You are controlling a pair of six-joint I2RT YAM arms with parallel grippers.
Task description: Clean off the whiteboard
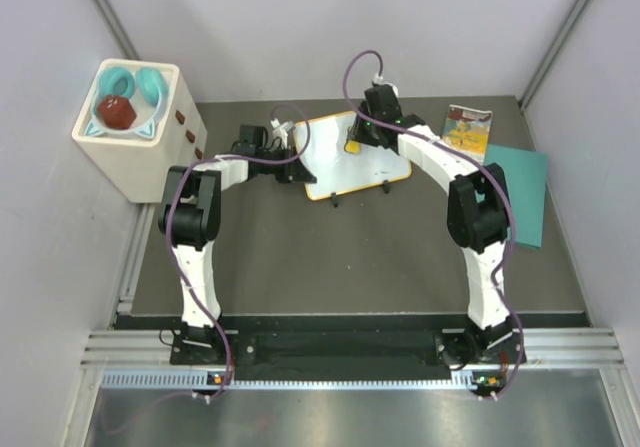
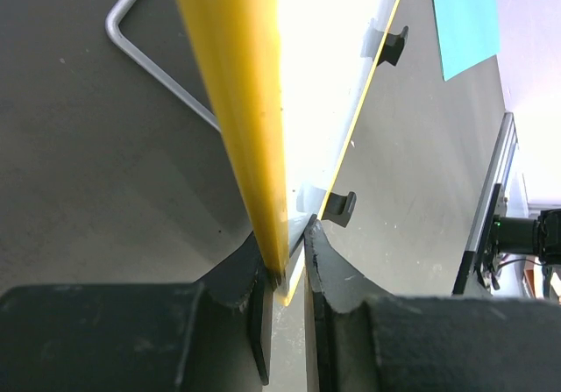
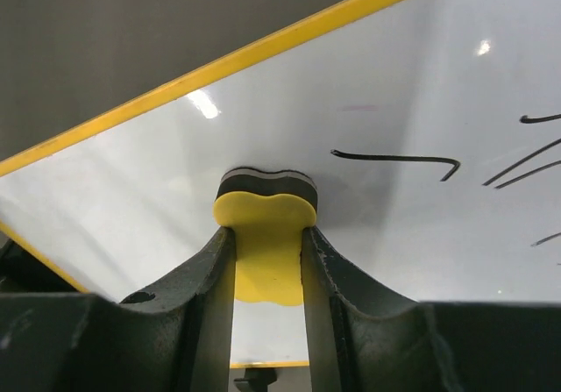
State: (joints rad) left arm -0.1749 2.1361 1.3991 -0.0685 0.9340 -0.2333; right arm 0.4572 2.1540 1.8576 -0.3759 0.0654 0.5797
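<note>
The whiteboard [image 1: 340,162], white with an orange-yellow rim and black feet, stands at the table's back centre. My left gripper [image 1: 297,163] is shut on its left edge; the left wrist view shows the yellow rim [image 2: 241,111] pinched between the jaws [image 2: 287,256]. My right gripper [image 1: 362,137] is shut on a yellow eraser with a dark felt base [image 3: 266,234], pressed on the board's white face [image 3: 394,225]. Black marker strokes [image 3: 399,157] lie to the eraser's right.
A white box [image 1: 135,127] with teal rings and a red object stands at the back left. A small picture book [image 1: 468,130] and a teal sheet [image 1: 522,189] lie to the right of the board. A metal wire stand [image 2: 149,54] props the board up from behind.
</note>
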